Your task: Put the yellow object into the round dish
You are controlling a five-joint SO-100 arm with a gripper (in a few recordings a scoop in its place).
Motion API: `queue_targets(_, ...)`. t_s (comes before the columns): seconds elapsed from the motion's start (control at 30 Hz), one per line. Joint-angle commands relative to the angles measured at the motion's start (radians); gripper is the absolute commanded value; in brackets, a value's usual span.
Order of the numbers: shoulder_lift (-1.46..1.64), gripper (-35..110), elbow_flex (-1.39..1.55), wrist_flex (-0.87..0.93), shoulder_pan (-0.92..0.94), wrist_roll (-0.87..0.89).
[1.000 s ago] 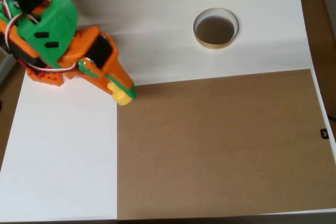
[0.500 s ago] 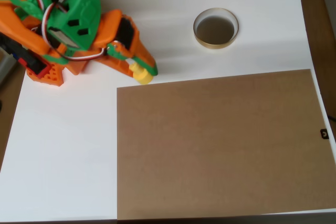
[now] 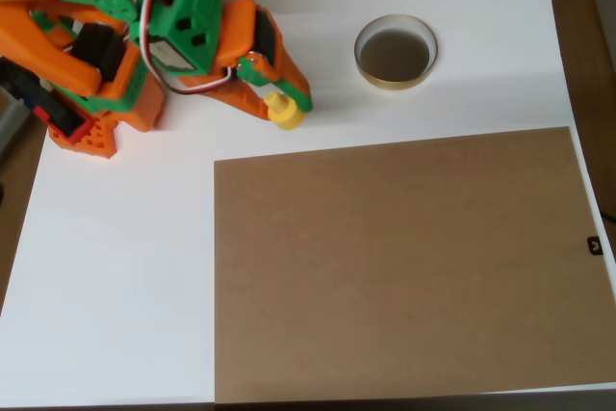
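In the overhead view, the orange and green arm (image 3: 144, 36) fills the ten o'clock part of the picture, reaching toward three o'clock. At its tip the gripper (image 3: 285, 108) pinches the yellow object (image 3: 286, 113), the small piece showing between the green finger and the orange one, just above the white table (image 3: 115, 267). Whether the piece is lifted off the surface or skimming it, the picture does not tell. Below it, from about five o'clock of the gripper, a large brown board (image 3: 404, 267) lies flat and covers most of the lower right table; the yellow object sits just beyond its upper edge, over white surface.

Further right, at roughly two o'clock from the gripper, the round dish (image 3: 396, 80) stands empty, well apart from the held piece.

So the grasp looks done and the carry appears under way. What is left, judging from this layout: cover the remaining gap toward the dish, centre the piece over its dark bottom, and release it.
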Motion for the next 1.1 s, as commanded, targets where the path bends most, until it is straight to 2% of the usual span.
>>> queue_targets(0.0, -0.032, -1, -0.086, -0.020, -0.048, -0.006)
queue_targets(1.07, -0.618, -1, -0.488, -0.057, -0.394, 0.032)
